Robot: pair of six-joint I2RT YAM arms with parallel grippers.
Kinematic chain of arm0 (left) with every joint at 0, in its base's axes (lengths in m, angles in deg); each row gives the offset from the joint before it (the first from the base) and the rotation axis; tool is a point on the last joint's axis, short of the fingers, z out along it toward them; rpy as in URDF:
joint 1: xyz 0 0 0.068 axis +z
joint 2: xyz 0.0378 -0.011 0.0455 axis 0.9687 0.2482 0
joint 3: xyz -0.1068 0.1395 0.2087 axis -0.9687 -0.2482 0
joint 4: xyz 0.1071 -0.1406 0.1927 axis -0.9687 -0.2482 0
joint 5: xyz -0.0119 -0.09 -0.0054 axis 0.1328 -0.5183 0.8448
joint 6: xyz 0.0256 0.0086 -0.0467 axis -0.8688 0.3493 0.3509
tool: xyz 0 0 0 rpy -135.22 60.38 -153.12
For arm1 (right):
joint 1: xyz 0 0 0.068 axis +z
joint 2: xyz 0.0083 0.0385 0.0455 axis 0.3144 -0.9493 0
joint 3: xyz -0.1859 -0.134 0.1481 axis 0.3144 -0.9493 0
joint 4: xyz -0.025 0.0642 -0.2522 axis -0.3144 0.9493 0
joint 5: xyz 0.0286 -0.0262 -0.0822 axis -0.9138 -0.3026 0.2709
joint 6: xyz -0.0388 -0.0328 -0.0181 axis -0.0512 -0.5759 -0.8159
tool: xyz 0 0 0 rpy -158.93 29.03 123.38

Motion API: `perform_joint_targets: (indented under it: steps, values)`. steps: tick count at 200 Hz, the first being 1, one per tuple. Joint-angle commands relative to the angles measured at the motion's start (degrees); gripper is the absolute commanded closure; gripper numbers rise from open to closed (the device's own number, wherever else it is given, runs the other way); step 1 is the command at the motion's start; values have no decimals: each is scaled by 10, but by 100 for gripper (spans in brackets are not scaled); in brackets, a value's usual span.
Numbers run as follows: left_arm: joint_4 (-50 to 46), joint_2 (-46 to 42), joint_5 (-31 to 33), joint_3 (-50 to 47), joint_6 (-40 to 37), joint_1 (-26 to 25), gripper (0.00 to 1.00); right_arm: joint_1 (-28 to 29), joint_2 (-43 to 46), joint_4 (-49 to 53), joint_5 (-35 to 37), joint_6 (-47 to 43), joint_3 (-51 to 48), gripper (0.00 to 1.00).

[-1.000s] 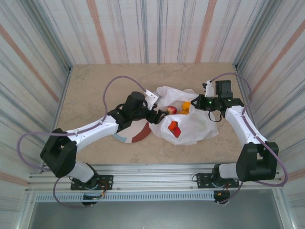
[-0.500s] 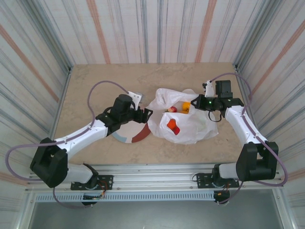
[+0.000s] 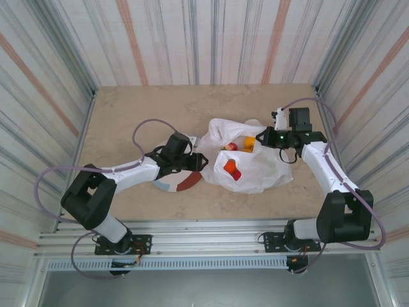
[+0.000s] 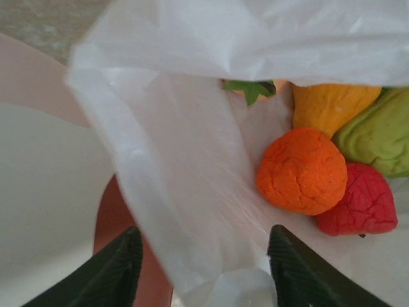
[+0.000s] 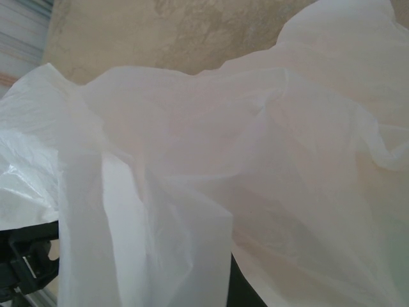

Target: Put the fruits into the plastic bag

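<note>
Inside plastic bag (image 3: 255, 176), fruits (image 4: 300, 169) half-veiled, left gripper (image 4: 204, 230) agape, right gripper (image 3: 261, 141) shut.

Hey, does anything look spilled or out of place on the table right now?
Nothing is spilled: the fruits lie inside the plastic bag. One small oddity is that the bag's left edge appears draped over the rim of the plate, with the film sitting between the open fingers of the left gripper.

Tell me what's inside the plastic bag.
The plastic bag holds an orange fruit, a red fruit, a green fruit and a yellow-orange fruit, seen from the left wrist. A leafy stem peeks under a fold; its fruit and anything deeper are covered.
</note>
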Motion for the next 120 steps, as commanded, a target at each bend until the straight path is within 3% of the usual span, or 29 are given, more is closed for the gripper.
perform_joint_targets:
  steps: [1,55,75,120]
  values:
    - [37,15,-28,-2,13,-8,58,1,-2,3,-5,3,-10,100]
    - [94,-22,-63,7,13,-15,94,-3,8,16,8,-2,8,100]
    - [106,-49,-88,33,14,-20,100,-10,24,32,21,-9,29,100]
    - [96,-83,-115,113,-5,-36,100,-23,65,99,82,-44,88,100]
